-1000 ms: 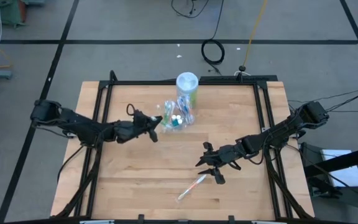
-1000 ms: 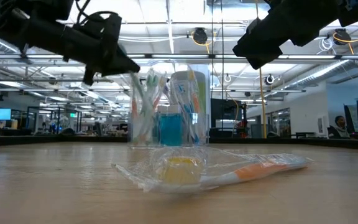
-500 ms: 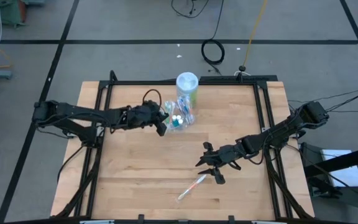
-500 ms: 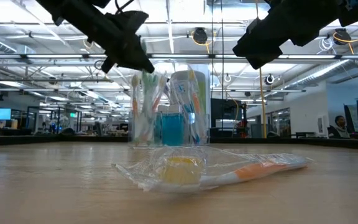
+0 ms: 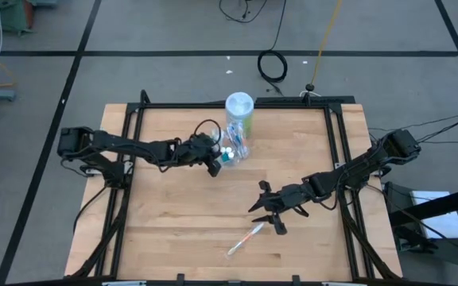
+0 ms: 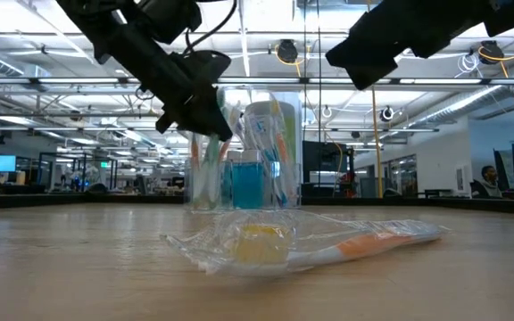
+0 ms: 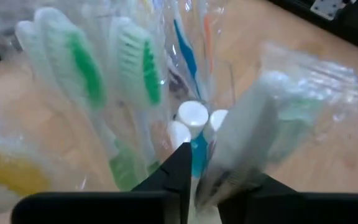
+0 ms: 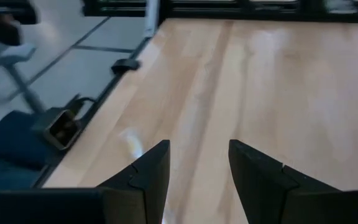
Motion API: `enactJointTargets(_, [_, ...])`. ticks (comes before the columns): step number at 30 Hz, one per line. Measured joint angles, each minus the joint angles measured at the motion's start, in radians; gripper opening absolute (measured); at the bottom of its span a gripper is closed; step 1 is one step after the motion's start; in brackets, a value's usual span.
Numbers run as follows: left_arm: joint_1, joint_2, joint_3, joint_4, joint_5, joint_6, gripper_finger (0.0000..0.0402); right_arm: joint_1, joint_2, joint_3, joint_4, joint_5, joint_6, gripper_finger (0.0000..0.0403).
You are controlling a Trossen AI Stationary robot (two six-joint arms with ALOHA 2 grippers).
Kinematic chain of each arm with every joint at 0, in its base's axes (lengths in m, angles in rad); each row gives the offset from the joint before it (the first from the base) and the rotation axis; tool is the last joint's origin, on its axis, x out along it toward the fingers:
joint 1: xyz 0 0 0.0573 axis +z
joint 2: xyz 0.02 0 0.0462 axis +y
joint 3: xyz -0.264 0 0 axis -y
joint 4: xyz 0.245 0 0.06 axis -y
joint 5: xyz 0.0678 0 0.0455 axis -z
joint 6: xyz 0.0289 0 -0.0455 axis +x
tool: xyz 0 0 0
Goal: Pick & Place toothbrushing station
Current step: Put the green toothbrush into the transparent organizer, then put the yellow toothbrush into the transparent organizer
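A clear plastic cup stands at the table's far middle. It holds several wrapped pastel toothbrushes and white-capped blue tubes. My left gripper is at the cup's left rim, slanting down, shut on a clear-wrapped pale toothbrush. Another wrapped toothbrush, with an orange handle, lies flat on the table near the front. My right gripper hangs open above the table, right of centre, with nothing between its fingers. My left gripper has the wrapped pale toothbrush's near end between its two fingers. The fingers come from the table's left and slant down toward the cup. From the fingers the wrapped toothbrush reaches out over the cup among the other brushes. What its far end rests on is hidden.
A tall white container with a green band stands just behind the cup. Black frame rails run along the table's left, right and far sides. Bare wood lies at the near left and centre.
My left gripper has gone toward the table's right, from a little left of the cup up to its rim. Its fingers have tipped more steeply downward. My right gripper and the toothbrush lying on the table have kept still.
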State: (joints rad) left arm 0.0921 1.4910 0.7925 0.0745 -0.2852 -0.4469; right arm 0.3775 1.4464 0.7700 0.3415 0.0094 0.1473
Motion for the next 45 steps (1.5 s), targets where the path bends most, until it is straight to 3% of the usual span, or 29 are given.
enactJointTargets(4, [0.000,-0.002,0.000,0.008,0.000,0.002,0.0067,-0.007,0.000,0.000,0.006,0.072,0.017,0.0155])
enactJointTargets(9, [-0.001,-0.002,0.000,0.004,0.000,0.024,0.0069,-0.018,0.028,0.000,0.017,0.072,-0.020,0.0155])
enactJointTargets(14, [-0.001,-0.002,0.000,0.003,-0.001,0.083,0.0075,-0.013,0.091,0.000,0.156,0.068,-0.088,0.0162])
enactJointTargets(22, [-0.003,-0.002,-0.001,-0.008,0.022,0.132,0.0155,-0.009,0.184,0.000,0.238,0.064,-0.108,0.0209])
enactJointTargets(31, [-0.003,-0.074,-0.002,-0.041,0.059,0.130,0.0229,0.003,0.266,0.030,0.292,-0.067,-0.060,0.0229])
enactJointTargets(41, [-0.003,-0.232,-0.002,-0.200,0.077,0.114,0.0234,0.056,0.387,0.186,0.187,-0.072,-0.064,0.0222])
enactJointTargets(45, [-0.003,-0.285,-0.002,-0.260,0.078,0.096,0.0234,0.064,0.477,0.263,0.149,-0.147,-0.074,0.0222])
